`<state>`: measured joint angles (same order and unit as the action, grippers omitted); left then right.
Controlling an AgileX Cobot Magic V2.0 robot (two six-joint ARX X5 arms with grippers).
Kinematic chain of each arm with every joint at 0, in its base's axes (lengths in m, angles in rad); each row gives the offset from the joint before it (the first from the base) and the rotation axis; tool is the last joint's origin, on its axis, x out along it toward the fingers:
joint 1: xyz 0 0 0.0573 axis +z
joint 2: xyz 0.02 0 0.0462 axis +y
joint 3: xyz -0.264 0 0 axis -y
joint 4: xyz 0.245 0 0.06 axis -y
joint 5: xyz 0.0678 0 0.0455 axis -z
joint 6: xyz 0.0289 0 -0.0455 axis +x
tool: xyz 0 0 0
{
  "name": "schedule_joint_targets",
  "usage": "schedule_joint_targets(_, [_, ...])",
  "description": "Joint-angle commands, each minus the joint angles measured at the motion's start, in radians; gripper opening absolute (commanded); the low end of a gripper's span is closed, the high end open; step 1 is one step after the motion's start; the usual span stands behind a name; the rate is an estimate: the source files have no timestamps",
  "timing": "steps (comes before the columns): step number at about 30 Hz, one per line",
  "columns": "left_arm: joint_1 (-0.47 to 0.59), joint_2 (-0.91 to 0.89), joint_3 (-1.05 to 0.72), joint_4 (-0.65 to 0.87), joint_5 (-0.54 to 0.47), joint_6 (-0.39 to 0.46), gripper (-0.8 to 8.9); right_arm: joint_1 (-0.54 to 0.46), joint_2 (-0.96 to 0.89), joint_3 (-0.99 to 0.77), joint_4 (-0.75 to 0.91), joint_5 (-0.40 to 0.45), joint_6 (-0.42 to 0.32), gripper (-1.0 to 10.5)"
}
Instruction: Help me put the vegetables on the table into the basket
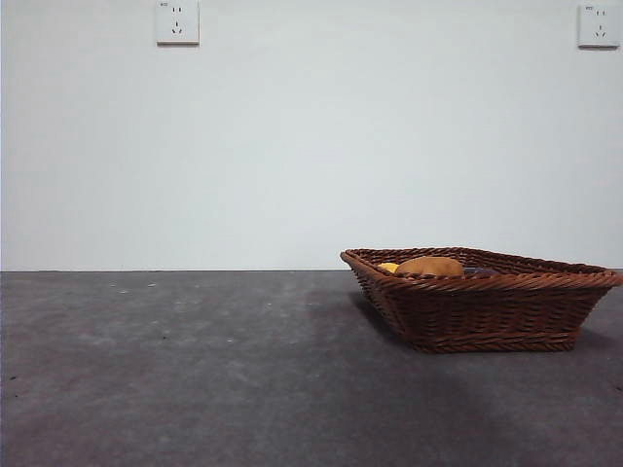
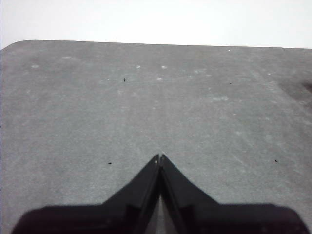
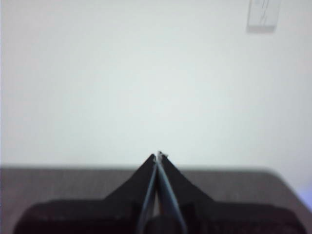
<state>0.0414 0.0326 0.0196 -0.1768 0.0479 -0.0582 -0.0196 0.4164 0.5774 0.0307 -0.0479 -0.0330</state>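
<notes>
Apparently loading is finished: potato (image 1: 429, 266) and corn cob (image 1: 388, 267) lie inside the basket (image 1: 487, 311), a dark sliver beside them probably eggplant. Table (image 1: 175, 370) bare of vegetables. Left gripper (image 2: 160, 157) and right gripper (image 3: 158, 156) closed, empty. Next: verify only.

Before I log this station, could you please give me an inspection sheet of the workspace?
Surface: dark grey table, pale scuffs, nothing loose seen.
Job's things: basket holds the potato; a yellow bit, likely the corn, beside it; something dark past the potato, too hidden to name.
Clutter: nothing seen.
Grippers: left pincer shut, empty, over bare table; right pincer shut, empty.
Cables: nothing seen.
Surroundings: white wall, two sockets.
</notes>
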Motion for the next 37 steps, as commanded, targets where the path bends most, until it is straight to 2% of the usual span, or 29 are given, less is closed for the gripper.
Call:
schedule_joint_targets(1, [-0.002,0.0,-0.011,0.011,0.005,-0.006,-0.03,0.001,-0.102,-0.17,0.15,0.008,-0.018,0.0])
schedule_joint_targets(8, [-0.002,0.0,-0.011,0.011,0.005,-0.006,-0.03,0.0,-0.275,-0.374,0.094,0.007,-0.012,0.0])
schedule_joint_targets(12, [-0.002,0.0,-0.011,0.011,0.005,-0.006,-0.03,0.0,-0.314,-0.396,-0.018,0.008,-0.013,0.0])
schedule_joint_targets(18, [-0.002,0.0,-0.011,0.011,0.005,-0.006,-0.03,0.0,-0.369,-0.443,-0.112,0.026,-0.066,0.0])
schedule_joint_targets(28, [-0.002,0.0,-0.011,0.011,0.005,-0.006,-0.03,0.0,-0.409,-0.542,-0.119,0.023,-0.045,0.0])
schedule_joint_targets(33, [-0.002,0.0,-0.011,0.011,0.005,-0.006,-0.03,0.0,-0.409,-0.561,-0.21,0.023,-0.045,0.0])
schedule_joint_targets(37, [-0.002,0.0,-0.011,0.011,0.005,-0.006,-0.03,-0.002,-0.409,-0.56,-0.218,0.026,-0.046,0.0])
